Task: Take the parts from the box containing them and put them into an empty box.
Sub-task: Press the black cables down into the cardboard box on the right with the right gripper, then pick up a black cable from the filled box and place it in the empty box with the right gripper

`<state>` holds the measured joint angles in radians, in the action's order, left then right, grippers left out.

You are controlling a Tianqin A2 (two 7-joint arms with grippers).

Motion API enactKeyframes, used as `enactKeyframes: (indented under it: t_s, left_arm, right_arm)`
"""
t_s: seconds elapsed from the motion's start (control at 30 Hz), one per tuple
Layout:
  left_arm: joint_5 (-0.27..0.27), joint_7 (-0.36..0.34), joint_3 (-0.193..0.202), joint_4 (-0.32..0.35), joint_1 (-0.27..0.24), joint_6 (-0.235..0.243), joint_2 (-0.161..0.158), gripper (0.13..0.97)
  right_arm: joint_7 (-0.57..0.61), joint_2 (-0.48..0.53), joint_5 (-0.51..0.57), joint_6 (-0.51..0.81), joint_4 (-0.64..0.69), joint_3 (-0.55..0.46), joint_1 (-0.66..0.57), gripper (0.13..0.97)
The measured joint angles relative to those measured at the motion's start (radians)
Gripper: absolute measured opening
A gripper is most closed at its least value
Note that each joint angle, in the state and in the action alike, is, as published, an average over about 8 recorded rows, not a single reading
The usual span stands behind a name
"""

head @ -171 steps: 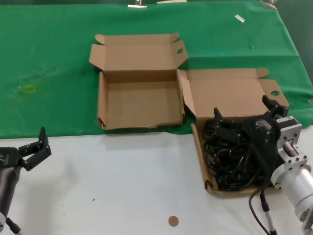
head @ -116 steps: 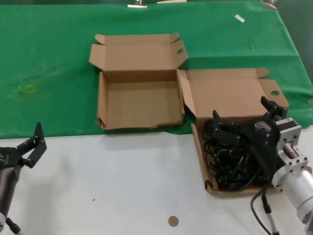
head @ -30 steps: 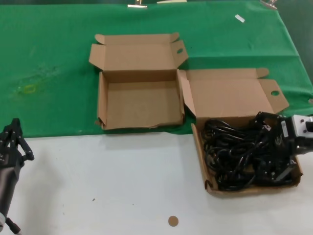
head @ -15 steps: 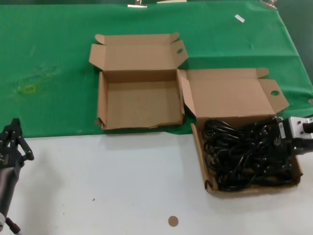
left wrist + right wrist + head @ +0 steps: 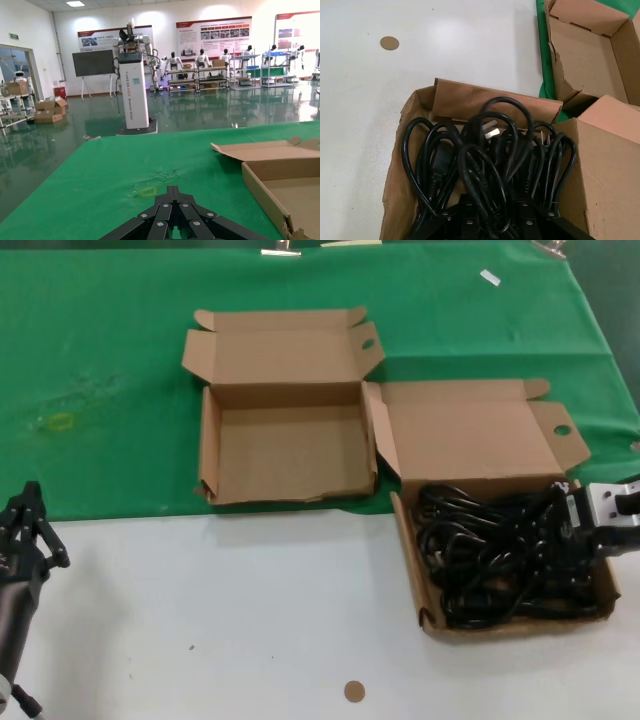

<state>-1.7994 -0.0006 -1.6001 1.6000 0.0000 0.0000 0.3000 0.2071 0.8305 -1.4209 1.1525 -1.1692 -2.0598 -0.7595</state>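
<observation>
At the right rim of the box of parts (image 5: pixel 415 570), right gripper (image 5: pixel 560 555) now sunk into black cables (image 5: pixel 490 555), down from hovering above; finger spread unclear. Grasp looks imminent. Empty box (image 5: pixel 208 455) just beside, untouched. Left gripper (image 5: pixel 28 530) parked, pulled back, spread unclear.

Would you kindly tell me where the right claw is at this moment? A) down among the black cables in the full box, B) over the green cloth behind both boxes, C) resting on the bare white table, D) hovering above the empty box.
A: the right claw sits low in the box of cables, its fingers buried among the black cables.
</observation>
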Motion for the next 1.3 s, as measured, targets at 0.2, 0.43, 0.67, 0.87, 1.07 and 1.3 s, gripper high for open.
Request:
enactKeyframes:
  t_s: [0.2,0.43,0.67,0.87,1.07,1.3]
  left_arm:
    - [0.000,0.000,0.000,0.000,0.000,0.000,0.000,0.144]
    - [0.000,0.000,0.000,0.000,0.000,0.000,0.000,0.144]
    - [0.000,0.000,0.000,0.000,0.000,0.000,0.000,0.144]
    - [0.000,0.000,0.000,0.000,0.000,0.000,0.000,0.144]
    - [0.000,0.000,0.000,0.000,0.000,0.000,0.000,0.144]
    - [0.000,0.000,0.000,0.000,0.000,0.000,0.000,0.144]
  right_arm:
    - [-0.010,0.005,0.007,0.002,-0.014,0.003,0.002,0.269]
    - [-0.038,0.020,0.011,0.012,-0.053,0.010,0.007,0.214]
    - [-0.074,0.042,0.019,0.025,-0.124,0.020,0.003,0.194]
    - [-0.115,0.055,0.018,0.042,-0.206,0.030,-0.011,0.191]
    - [-0.159,0.038,0.011,0.062,-0.259,0.033,-0.041,0.188]
    - [-0.197,-0.017,0.030,0.073,-0.277,0.013,-0.104,0.187]
